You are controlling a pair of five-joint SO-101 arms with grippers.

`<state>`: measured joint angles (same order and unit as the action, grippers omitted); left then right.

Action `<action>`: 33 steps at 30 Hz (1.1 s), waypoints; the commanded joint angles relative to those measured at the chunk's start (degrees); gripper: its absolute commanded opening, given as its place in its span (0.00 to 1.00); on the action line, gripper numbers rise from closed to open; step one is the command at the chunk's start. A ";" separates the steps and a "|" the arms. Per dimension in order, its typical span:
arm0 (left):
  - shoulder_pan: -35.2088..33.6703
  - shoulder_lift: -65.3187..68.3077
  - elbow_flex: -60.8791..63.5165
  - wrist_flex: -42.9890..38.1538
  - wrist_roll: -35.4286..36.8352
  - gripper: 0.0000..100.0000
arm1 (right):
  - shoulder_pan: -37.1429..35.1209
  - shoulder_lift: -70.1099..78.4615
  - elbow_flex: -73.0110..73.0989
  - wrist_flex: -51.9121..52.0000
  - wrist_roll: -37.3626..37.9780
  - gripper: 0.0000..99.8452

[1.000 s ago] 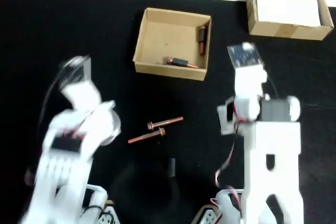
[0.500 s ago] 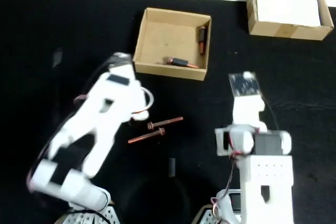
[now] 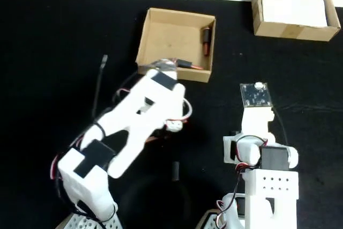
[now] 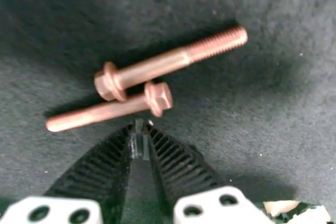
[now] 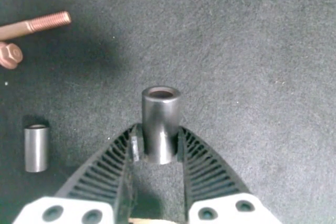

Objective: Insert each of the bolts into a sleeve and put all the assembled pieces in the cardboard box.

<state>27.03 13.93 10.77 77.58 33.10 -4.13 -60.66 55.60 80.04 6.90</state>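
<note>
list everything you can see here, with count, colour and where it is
black cloth: 1, black, covers the table
open cardboard box: 1, brown, far middle of the cloth
second cardboard box: 1, brown with white contents, far right corner
assembled bolt-in-sleeve pieces: 2, copper and dark, inside the open cardboard box
copper-coloured bolts: 2, copper, loose side by side on the cloth
dark metal sleeves: 2, dark grey, one gripped, one loose on the cloth
left gripper: 1, black fingers, shut and empty, just short of the bolts
right gripper: 1, black fingers, shut on one dark metal sleeve
</note>
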 commanded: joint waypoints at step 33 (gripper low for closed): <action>-6.29 9.89 -23.16 -6.95 7.82 0.01 | 0.22 -0.84 0.22 -0.84 1.93 0.01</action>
<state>20.26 23.96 -9.63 70.90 40.04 -4.13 -60.66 56.13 80.04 8.31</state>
